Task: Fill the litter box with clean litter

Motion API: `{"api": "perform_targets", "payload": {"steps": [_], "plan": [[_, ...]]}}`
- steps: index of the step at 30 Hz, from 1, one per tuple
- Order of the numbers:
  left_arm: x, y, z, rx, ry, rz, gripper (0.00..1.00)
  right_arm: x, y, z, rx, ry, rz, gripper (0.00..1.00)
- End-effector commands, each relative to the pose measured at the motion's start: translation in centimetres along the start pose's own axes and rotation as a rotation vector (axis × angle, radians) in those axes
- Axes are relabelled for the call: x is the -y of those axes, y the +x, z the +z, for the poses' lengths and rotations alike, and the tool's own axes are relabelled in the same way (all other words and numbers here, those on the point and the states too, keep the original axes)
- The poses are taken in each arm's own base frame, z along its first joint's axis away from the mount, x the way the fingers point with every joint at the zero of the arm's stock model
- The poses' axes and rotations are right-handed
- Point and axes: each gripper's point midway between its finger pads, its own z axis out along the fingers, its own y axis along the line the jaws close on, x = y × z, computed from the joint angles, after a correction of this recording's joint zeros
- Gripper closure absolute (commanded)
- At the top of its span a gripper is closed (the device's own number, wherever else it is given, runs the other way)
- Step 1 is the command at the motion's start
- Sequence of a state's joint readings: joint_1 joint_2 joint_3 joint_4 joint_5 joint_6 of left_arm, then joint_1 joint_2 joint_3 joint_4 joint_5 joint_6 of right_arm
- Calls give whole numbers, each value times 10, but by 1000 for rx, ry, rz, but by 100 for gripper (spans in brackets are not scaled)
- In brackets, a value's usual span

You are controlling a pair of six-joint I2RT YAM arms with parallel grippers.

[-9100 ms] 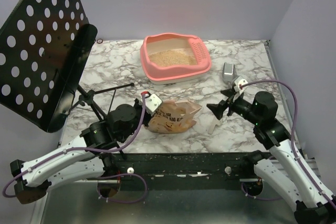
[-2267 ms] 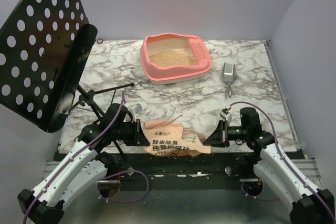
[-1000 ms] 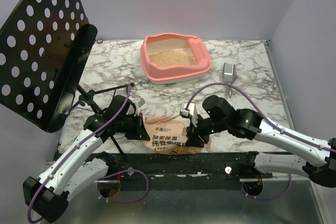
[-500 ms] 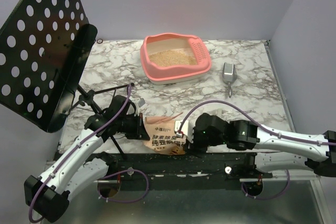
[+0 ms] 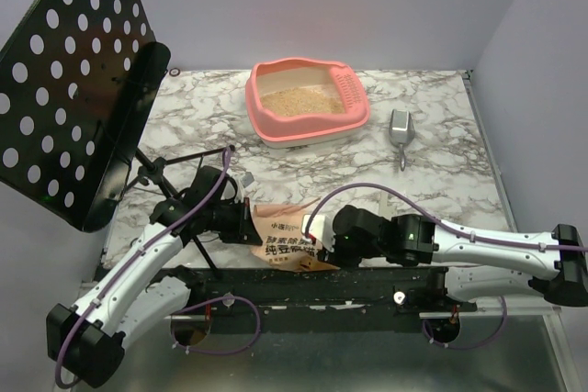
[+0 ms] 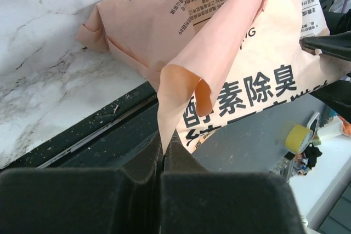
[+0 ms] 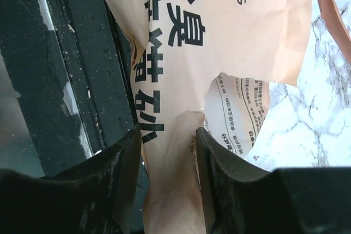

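The right tool (image 7: 167,131) hides the paper bag (image 5: 280,238) at its right corner.

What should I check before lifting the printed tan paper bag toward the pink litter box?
1. Grip of the left end effector: shut on an edge of the crumpled tan printed paper bag. Ok.
2. Grip of the right end effector: its fingers straddle a fold of the bag, but whether they grip it firmly, cannot tell.
3. Bag fully supported: not ok, it overhangs the near edge of the white marble-patterned table.
4. The pink plastic high-rimmed litter box is upright and open, with sandy tan litter inside. Ok.
5. Route to the box: bare marble. The small silver metal scoop lies apart, right of the box. Ok.
6. Bag mouth open: cannot tell.
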State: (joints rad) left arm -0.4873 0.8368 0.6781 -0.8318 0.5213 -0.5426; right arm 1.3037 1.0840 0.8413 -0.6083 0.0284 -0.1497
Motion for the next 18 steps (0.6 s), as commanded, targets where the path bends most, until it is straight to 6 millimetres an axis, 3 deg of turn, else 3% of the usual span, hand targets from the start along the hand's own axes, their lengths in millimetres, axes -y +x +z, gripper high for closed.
{"api": "perform_targets", "payload": {"steps": [1,5,9,14,18], "plan": [[-1,-7,1,6,4,14,100,-3,8,6,-40,-4,-5,51],[0,-19,-3,35,3,21,100,0,18,14,-102,12,-20,67],[7,-42,-9,106,13,58,99,10,30,21,-185,72,-23,99],[19,-102,-48,371,-77,253,74,23,23,13,-179,101,-11,100],[56,-129,-94,592,-29,424,58,32,13,-1,-143,83,9,100]]}}
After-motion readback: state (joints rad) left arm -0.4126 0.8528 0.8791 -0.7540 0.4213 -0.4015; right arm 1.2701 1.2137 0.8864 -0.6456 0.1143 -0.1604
